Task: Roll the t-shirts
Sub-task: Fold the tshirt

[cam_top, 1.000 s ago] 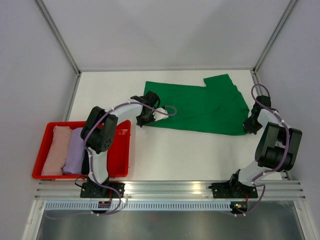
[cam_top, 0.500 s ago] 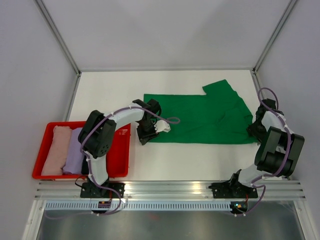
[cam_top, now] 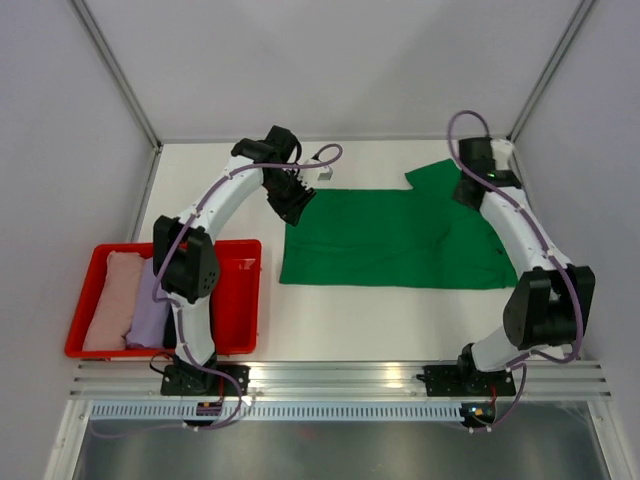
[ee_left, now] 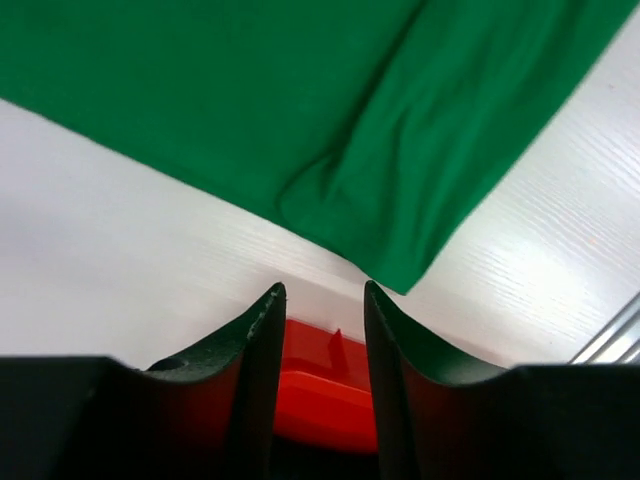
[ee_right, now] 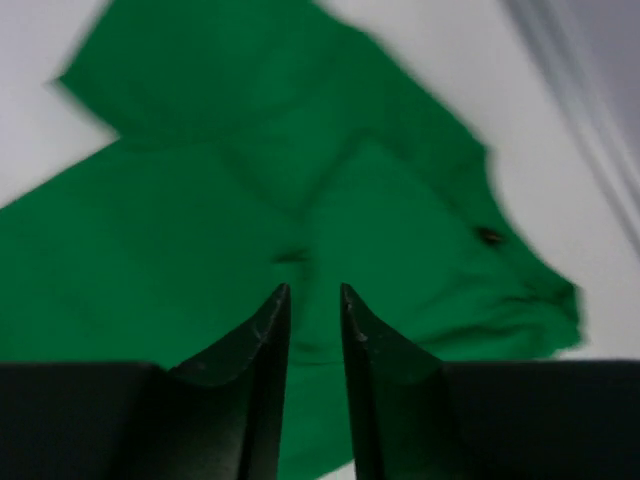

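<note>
The left hand [cam_top: 293,198] hangs over the upper left corner of the green t-shirt [cam_top: 390,235]. In its wrist view the left hand [ee_left: 318,290] has its two dark fingers [ee_left: 262,340] parted with a clear gap, and nothing sits between them. The cloth [ee_left: 300,100] lies beyond the tips, and no finger presses on it.

The right hand [cam_top: 468,188] is over the upper right part of the same shirt, near the sleeve that sticks up toward the top of the frame. From its own camera the right hand [ee_right: 312,290] also shows a gap between the fingers [ee_right: 262,340], a narrower one, and it grips nothing. The green cloth [ee_right: 200,230] is spread beneath it, blurred.

The green shirt lies flat on the white worktop [cam_top: 380,320], right of centre in the overhead view, as a long band with slight creases.

At the lower left of the overhead view sits a shallow red tray [cam_top: 75,320]. It holds a pale pink t-shirt [cam_top: 110,300] and a lavender t-shirt [cam_top: 148,300], bundled side by side. A black t-shirt [cam_top: 172,325] is next to them, partly hidden by the left arm. The tray's corner [ee_left: 320,400] also peeks between the left fingers.
</note>
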